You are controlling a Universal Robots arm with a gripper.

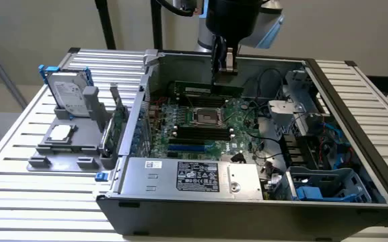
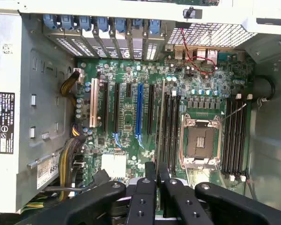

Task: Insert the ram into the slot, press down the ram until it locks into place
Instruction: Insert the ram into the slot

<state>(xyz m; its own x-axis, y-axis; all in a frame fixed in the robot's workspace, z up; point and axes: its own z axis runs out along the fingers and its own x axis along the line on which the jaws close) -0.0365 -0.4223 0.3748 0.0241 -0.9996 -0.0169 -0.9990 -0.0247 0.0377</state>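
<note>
Closest to the wrist camera, the gripper (image 2: 157,168) has its two black jaws pressed together on the ram (image 2: 160,122), which is seen edge-on as a thin pale line. The ram runs along the slot (image 2: 167,133), beside the silver processor socket (image 2: 200,140); it is not seated. In the exterior view, the gripper (image 1: 225,70) hangs over the open computer case (image 1: 214,217) and clamps the upper edge of the upright green ram (image 1: 204,90), high above the slots on the near side of the processor socket (image 1: 204,117).
</note>
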